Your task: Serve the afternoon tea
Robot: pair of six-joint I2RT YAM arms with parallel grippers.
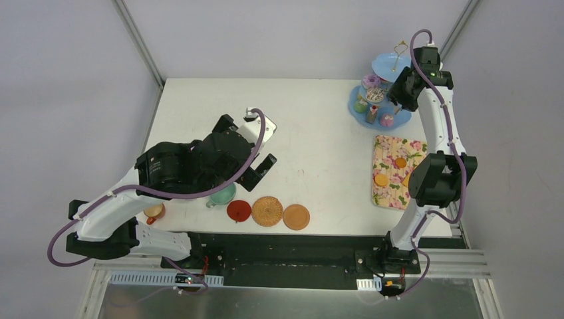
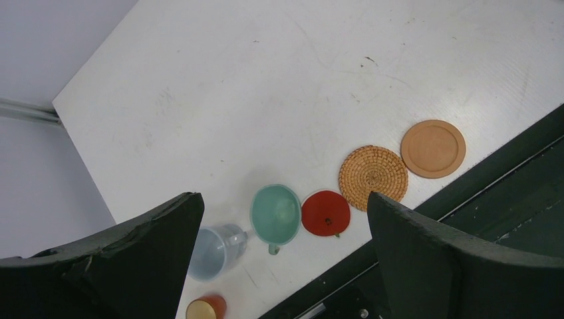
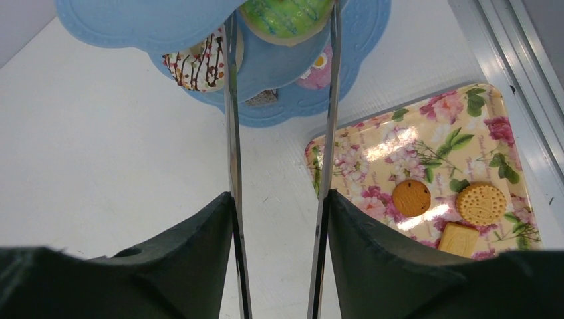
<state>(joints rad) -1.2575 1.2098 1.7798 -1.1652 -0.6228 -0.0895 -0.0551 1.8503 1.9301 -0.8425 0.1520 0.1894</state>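
My left gripper hangs open above the near left of the table with nothing between its fingers. Below it stand the mint green cup, the grey-blue cup and the orange cup. To their right lie a red coaster, a woven coaster and a tan coaster. My right gripper is half open around the long metal tongs. The tong arms flank a green donut on the light-blue stand.
A white donut with dark drizzle and a pink one also sit on the stand. The floral tray lies at the right, near the table edge, with four biscuits on it. A dark rail runs along the near edge.
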